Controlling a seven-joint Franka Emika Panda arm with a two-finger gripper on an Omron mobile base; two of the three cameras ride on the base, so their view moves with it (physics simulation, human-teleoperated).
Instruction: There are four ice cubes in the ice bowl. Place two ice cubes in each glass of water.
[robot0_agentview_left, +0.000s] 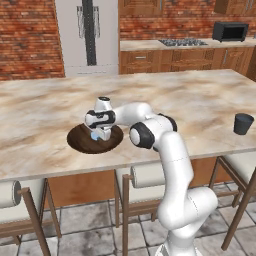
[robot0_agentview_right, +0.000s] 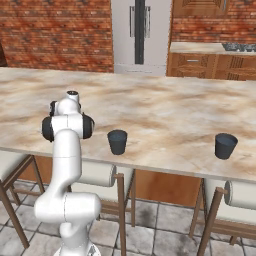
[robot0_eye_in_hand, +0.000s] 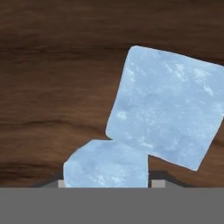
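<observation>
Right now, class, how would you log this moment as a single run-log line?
phase: picking ice | tool: down in ice bowl | ice cubes: two seen, one at tool tips | grip: cannot tell | glasses: apart on counter

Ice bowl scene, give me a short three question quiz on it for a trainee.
1. True or false: the gripper is down over the ice bowl.
2. How many glasses stand on the counter in the right base view?
3. In the hand view, the ice cubes lie on: A marble, B wood grain, C tile.

Key
1. True.
2. Two: the near glass and the far glass.
3. B; the large ice cube and the lower ice cube touch.
</observation>
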